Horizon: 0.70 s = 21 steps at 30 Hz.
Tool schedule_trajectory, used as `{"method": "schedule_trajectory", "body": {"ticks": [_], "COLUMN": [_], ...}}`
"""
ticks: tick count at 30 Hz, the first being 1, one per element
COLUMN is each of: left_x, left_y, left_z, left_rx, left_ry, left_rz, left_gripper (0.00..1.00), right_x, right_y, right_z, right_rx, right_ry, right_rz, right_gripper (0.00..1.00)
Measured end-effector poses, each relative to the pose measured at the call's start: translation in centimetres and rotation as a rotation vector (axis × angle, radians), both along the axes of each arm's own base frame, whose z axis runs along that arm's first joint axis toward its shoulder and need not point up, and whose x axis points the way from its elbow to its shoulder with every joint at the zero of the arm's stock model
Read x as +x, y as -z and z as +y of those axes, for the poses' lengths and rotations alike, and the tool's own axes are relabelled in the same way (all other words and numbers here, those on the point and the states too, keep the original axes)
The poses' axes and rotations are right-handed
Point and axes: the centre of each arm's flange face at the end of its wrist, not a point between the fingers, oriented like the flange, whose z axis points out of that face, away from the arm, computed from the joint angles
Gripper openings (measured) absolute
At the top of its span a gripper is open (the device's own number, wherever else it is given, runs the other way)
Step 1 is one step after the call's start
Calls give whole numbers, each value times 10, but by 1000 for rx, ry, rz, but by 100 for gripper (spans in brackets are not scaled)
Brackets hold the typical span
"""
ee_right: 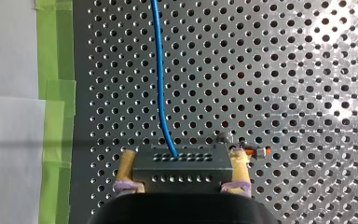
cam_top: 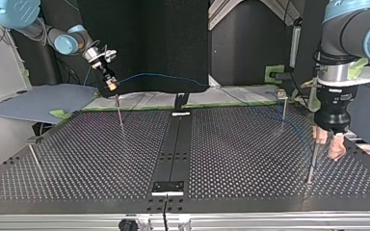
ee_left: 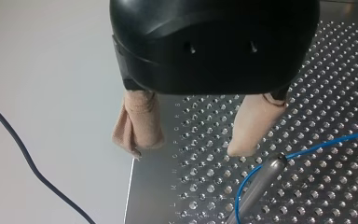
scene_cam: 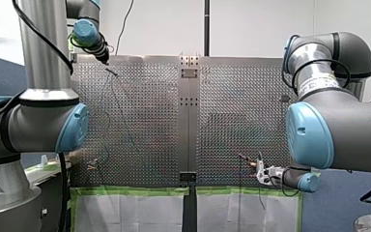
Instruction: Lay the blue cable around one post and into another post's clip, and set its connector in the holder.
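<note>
Clamped in right pincer (ee_right: 182, 161): connector (ee_right: 182, 173), upper left of top view; blue cable (ee_right: 160, 84) trailing from it. Spread beside post (ee_left: 260, 183), lower right, same view: left pincer (ee_left: 186, 148); cable curving past post tip. Risk: overtension during connector travel, lifting cable off post.

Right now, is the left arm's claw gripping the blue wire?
No: my left gripper is open with nothing between its fingers, and the blue cable runs past it by a metal post.
</note>
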Motion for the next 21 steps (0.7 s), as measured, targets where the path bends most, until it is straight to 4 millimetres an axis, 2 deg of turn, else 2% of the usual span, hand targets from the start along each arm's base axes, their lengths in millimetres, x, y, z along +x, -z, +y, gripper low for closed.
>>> {"method": "schedule_trajectory", "body": {"ticks": [16, 21], "left_x": [-1, -13], "left_y": [3, 10], "left_z": [-1, -12], "left_rx": [0, 21], "left_ry": [1, 42], "left_rz": [7, 17], "left_gripper": [100, 100], "right_x": [0, 0], "right_y": [0, 0], "right_z": [0, 0], "right_rx": [0, -1], "right_ry": [0, 0], "right_rz": [0, 1], "right_gripper": [0, 0]}}
